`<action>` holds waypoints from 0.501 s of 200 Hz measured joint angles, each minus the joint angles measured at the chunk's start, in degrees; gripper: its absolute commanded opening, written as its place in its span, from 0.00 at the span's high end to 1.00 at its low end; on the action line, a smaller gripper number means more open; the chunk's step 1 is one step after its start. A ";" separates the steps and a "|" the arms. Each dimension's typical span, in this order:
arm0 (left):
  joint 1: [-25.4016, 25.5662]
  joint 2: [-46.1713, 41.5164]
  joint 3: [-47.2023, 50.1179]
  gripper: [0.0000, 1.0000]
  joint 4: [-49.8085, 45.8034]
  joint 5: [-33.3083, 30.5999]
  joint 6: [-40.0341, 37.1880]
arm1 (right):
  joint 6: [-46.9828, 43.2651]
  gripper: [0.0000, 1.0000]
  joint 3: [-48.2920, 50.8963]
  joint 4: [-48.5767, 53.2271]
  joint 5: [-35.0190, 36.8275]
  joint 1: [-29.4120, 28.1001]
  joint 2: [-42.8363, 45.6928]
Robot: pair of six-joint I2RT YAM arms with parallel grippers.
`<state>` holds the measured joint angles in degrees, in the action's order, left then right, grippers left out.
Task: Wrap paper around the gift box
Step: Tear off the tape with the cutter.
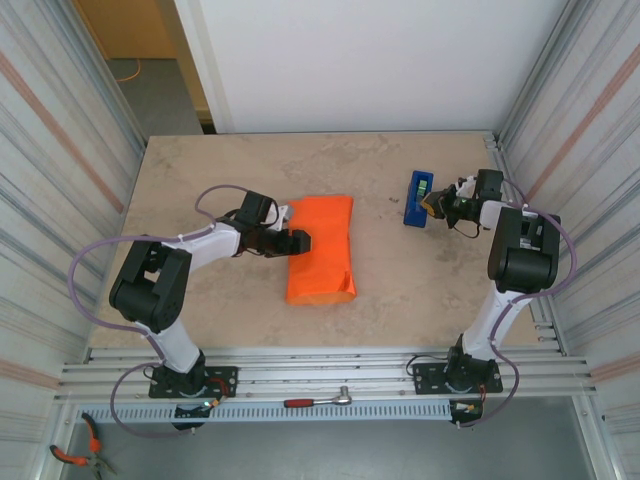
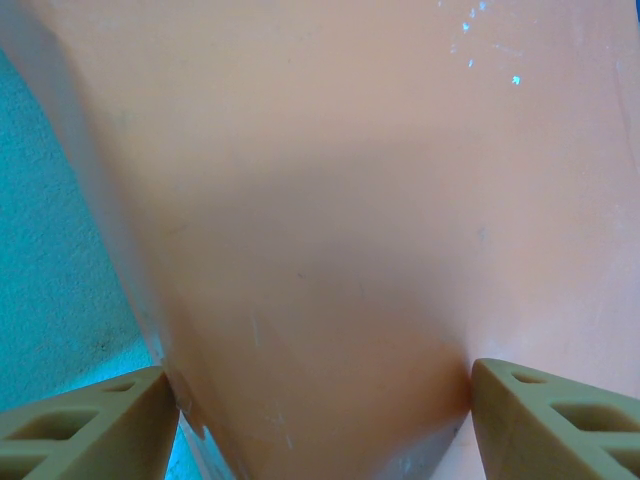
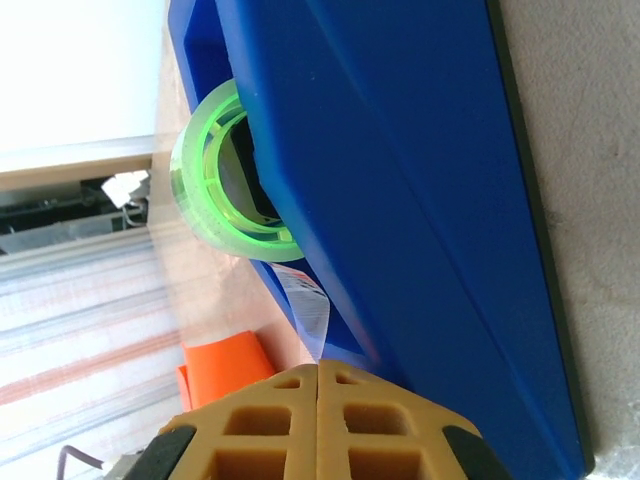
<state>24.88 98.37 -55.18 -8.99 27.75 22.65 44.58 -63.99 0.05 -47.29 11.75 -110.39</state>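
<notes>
1. Two jobs are split between the arms. The left claw (image 1: 297,243) minds the parcel, and the right claw (image 1: 437,204) is at the blue tape dispenser (image 1: 418,198) by the table's (image 1: 200,180) far right side.
2. The gift box (image 1: 320,240) lies near the middle of the table, fully covered by the orange paper (image 1: 322,285), so no bare box shows.
3. The left claw comes in from the parcel's left edge. In its wrist view the fingers (image 2: 80,430) stand wide apart, with the papered bundle between them meeting both inner faces. I judge this a hold that pins the folded paper (image 2: 320,200) so it cannot spring open before tape arrives.
4. The right claw (image 3: 318,425) is pressed together just below the dispenser (image 3: 420,200), right at the loose end of the clear tape (image 3: 308,310) hanging from the green roll (image 3: 215,170). Whether the strip is caught between the fingers I cannot tell, though pulling off a piece seems to be the aim.
5. The parcel's long axis runs from the near edge toward the far edge. The far end looks flat and square, while the near end is puffier, probably with paper left to fold down.
</notes>
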 measured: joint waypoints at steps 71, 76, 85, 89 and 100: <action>0.00 0.00 0.00 0.26 -0.02 0.00 0.00 | 3.04 1.00 1.60 -3.63 -1.09 0.17 0.61; 0.00 0.00 0.00 0.25 -0.02 0.00 0.00 | 3.30 1.00 1.81 -3.96 -1.09 0.17 0.90; 0.00 0.00 0.00 0.26 -0.02 0.00 0.00 | 3.91 1.00 2.45 -4.68 -1.09 0.17 1.68; 0.00 0.00 0.00 0.26 -0.02 0.00 0.00 | 4.17 1.00 2.69 -4.85 -1.14 0.17 2.01; 0.00 0.00 0.00 0.26 -0.02 0.00 0.00 | 4.96 1.00 3.48 -5.31 -1.70 0.15 3.28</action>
<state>24.88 98.37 -55.18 -9.02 27.75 22.65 49.54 -60.51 -5.26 -48.99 11.90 -107.11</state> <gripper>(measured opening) 0.747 0.062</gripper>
